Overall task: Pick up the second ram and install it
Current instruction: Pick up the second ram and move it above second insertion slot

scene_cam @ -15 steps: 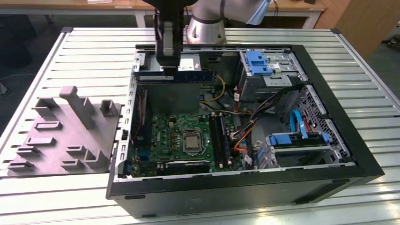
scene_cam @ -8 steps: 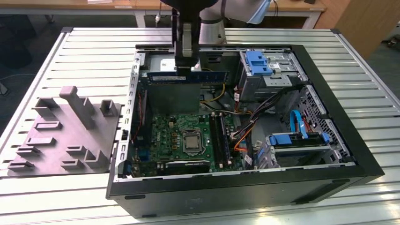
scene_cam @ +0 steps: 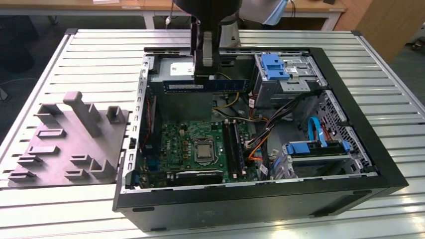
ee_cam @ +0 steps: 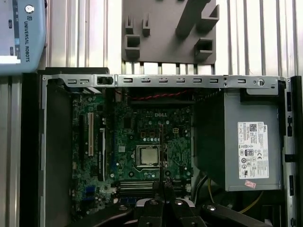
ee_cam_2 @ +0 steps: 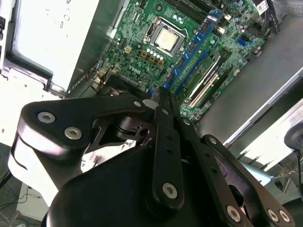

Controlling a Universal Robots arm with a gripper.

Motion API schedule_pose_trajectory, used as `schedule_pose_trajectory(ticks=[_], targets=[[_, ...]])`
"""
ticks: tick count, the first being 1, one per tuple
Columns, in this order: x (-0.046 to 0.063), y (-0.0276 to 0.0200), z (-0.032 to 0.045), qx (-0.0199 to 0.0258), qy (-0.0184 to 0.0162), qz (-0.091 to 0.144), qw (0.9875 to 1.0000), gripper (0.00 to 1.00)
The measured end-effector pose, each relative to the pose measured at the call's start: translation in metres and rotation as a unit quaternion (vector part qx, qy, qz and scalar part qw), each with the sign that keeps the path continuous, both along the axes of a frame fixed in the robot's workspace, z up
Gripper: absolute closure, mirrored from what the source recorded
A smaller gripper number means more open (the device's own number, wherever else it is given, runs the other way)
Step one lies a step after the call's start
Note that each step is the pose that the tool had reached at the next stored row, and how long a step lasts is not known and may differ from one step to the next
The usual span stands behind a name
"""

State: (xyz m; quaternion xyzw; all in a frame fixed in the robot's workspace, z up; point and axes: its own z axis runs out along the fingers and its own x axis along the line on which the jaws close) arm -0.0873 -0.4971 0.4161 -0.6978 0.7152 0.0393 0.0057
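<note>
The arm hangs straight down over the open computer case (scene_cam: 265, 204), its end effector (scene_cam: 202, 75) clamped shut on the second ram (scene_cam: 229, 85), held level.

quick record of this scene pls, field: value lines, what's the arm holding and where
gripper: jaws shut on the second ram
ram position: level, held above the open computer case, not in a slot
below: green motherboard
beside case: grey fixture plate, at the exterior view's left
surface: slatted metal table
</note>
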Motion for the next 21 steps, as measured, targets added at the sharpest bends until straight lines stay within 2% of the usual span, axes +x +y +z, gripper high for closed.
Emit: schedule_pose_trajectory(ticks=[8,15,21], targets=[[0.001,0.0000,-0.0014,0.0001,-0.0001,0.000,1.0000,0.89],[0.001,0.0000,-0.0104,0.0000,0.0000,0.000,1.0000,0.89],[0.001,0.0000,-0.0153,0.0000,0.0000,0.000,1.0000,0.89]])
